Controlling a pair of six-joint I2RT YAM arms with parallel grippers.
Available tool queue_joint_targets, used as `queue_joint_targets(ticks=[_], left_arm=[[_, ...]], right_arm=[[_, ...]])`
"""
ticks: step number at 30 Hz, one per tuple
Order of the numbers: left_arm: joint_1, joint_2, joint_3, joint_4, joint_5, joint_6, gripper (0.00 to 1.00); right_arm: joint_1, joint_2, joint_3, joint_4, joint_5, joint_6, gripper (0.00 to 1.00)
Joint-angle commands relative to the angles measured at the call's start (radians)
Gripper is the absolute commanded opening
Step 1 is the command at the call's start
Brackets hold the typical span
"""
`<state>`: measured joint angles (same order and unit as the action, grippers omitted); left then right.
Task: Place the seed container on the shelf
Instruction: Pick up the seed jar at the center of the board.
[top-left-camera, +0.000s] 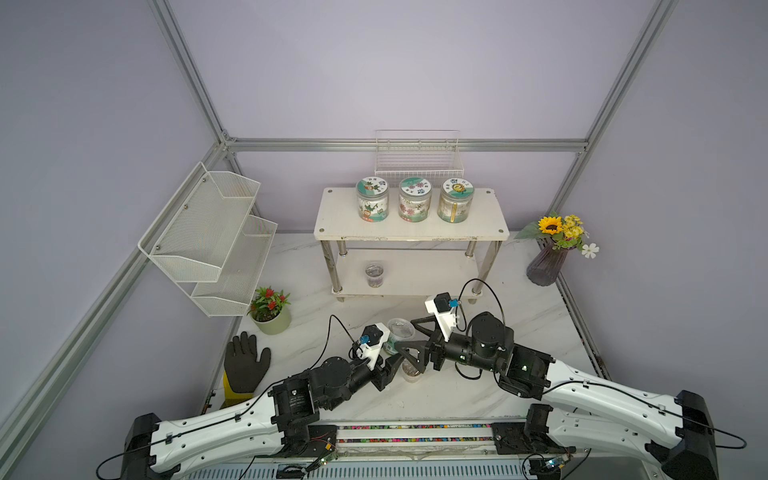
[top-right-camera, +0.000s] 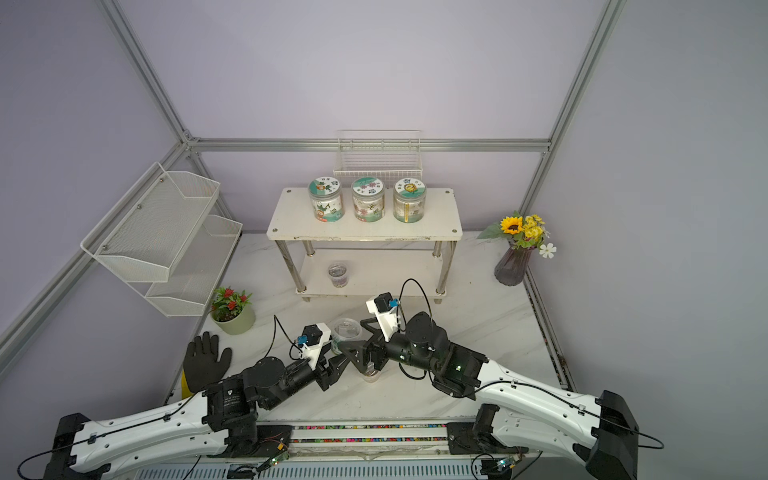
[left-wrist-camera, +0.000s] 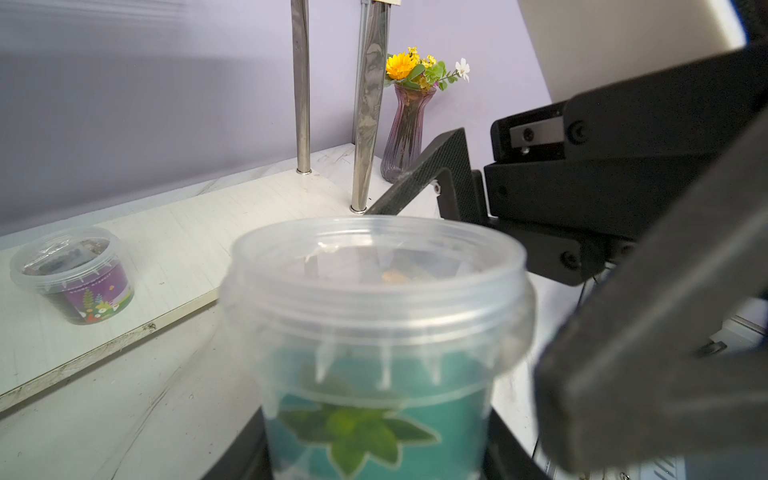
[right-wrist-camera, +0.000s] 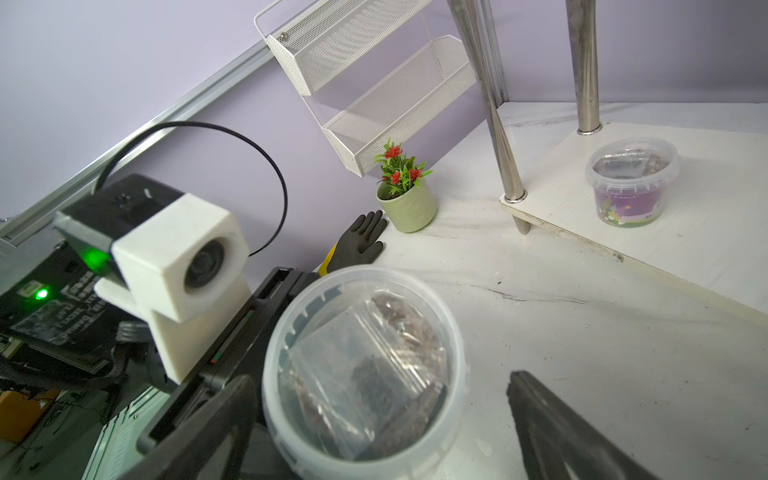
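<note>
**Seed container up in the left gripper, just near of the shelf**

The left gripper (top-left-camera: 390, 363) is pinching the seed container (left-wrist-camera: 374, 291), a clear tub with a green leaf label and a small bag showing inside. It is holding it upright, lifted off the marble tabletop (top-left-camera: 540, 311), near of the shelf (top-left-camera: 411, 232) and roughly in line with its middle. The right gripper (right-wrist-camera: 376, 395) is reaching in from the right, spread wide, its fingers flanking the same tub. One finger is standing clearly apart from it; the other I cannot tell. Down below the two grippers another clear tub (top-left-camera: 411, 374) with brownish contents is standing on the tabletop, partly hidden. On the shelf, three labelled jars (top-left-camera: 414, 199) are lining the top board, and a purple-labelled tub (top-left-camera: 375, 275) is sitting on the left part of the lower board
</note>
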<state>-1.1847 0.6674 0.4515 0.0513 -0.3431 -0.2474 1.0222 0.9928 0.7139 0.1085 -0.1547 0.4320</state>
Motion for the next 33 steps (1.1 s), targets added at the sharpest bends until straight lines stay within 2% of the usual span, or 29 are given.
queue_joint_targets(ticks=[1, 16, 33], left_arm=[[0.007, -0.001, 0.015, 0.061, 0.014, -0.001, 0.4], [0.007, 0.0, 0.009, 0.06, 0.023, 0.0, 0.41], [0.006, 0.004, 0.017, 0.059, 0.034, 0.011, 0.43]], right_arm=[[0.004, 0.013, 0.017, 0.062, -0.007, 0.022, 0.97], [0.004, 0.052, 0.046, 0.094, -0.017, 0.022, 0.96], [0.004, 0.089, 0.083, 0.043, -0.028, 0.029, 0.79]])
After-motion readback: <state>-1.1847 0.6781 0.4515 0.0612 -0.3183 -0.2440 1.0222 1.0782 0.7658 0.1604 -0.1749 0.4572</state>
